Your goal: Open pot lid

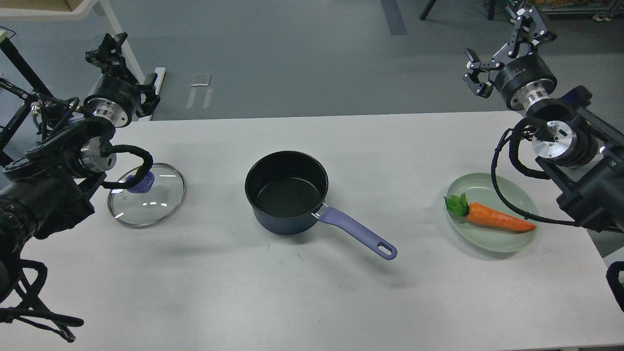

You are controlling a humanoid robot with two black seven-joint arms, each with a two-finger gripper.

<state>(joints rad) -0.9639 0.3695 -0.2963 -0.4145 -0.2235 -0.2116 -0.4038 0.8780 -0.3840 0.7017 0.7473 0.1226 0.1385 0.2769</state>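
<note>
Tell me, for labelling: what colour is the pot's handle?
Lavender-purple; the handle of the pot shows clearly in the head view.

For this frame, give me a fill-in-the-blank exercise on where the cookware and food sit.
1. The round clear glass lid lies flat on the white table, to the ____ of the dark navy saucepan.
2. The saucepan's black inside holds ____.
3. The orange toy carrot lies on the pale green glass ____.
4. Neither the left gripper nor the right gripper holds ____.

Missing words: left; nothing; plate; anything
</note>
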